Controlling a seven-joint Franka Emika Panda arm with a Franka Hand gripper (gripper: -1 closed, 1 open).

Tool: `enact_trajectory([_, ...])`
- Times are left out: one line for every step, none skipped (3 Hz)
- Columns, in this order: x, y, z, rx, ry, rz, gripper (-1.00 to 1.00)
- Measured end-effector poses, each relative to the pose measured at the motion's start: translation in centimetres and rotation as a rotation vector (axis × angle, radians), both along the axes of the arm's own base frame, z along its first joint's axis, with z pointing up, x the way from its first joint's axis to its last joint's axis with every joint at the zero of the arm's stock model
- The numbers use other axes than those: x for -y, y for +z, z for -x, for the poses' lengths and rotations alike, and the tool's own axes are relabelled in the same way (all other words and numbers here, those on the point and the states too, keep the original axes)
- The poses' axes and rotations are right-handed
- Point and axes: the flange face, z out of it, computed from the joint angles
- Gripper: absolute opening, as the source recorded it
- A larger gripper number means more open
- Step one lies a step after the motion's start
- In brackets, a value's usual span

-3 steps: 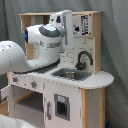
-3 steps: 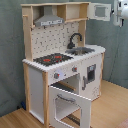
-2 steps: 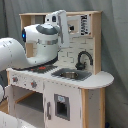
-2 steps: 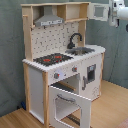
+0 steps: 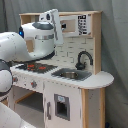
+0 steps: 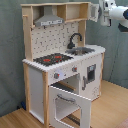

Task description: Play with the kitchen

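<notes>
White kitchen (image 6: 60, 65); oven door (image 6: 67, 105) open only in the second exterior view

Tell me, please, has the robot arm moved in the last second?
Yes: in the second exterior view the arm has reached further left, closer to the top of the kitchen.

In the first exterior view the white, rounded Franka arm (image 5: 35, 42) fills the first exterior view's left, one bulky joint raised high, a flat white link angling up from it. In the second exterior view only its white wrist segment (image 6: 116, 12) enters at the second exterior view's upper right.
</notes>
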Motion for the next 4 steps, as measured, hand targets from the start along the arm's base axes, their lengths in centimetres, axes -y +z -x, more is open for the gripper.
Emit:
enact_trajectory([-2.4, 0.5, -1.6, -0.006, 0.043, 0.017, -1.0])
enact_trajectory([-5.3, 0.6, -3.2, -0.017, 0.096, 0.031, -1.0])
enact_trajectory([-7.9, 0.1, -4.8, -0.038, 0.145, 0.037, -1.0])
enact_trajectory([-9.8, 0.1, -6.6, -0.053, 0.187, 0.042, -1.0])
